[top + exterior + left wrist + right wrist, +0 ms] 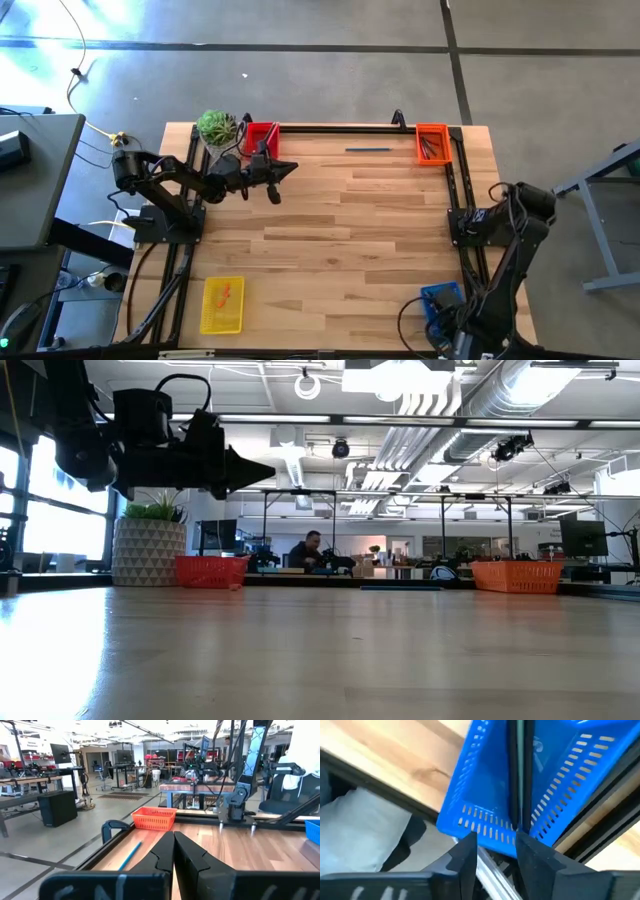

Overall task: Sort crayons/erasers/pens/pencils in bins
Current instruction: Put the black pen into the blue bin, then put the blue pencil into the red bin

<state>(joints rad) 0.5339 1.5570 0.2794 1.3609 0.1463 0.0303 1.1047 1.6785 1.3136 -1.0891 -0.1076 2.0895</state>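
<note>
My left gripper [288,168] is shut and empty. It hangs in the air just right of the red bin [262,137], pointing level toward the table's right edge; it also shows in the low view [262,468] and in its own wrist view [174,847]. A long blue stick [368,150] lies flat on the table near the far edge, ahead of this gripper [131,855]. The orange bin [432,143] at the far right holds a few thin sticks. The yellow bin [222,304] at the near left holds short orange crayons [224,293]. My right gripper [495,851] is open and empty over the blue bin [490,795], where two dark thin sticks lie with a grey-green one between them.
A white pot with a green plant [217,127] stands left of the red bin. A dark rail [340,128] runs along the table's far edge, with clamps at its ends. The right arm's base [490,222] stands at the table's right edge. Bare wood fills the middle.
</note>
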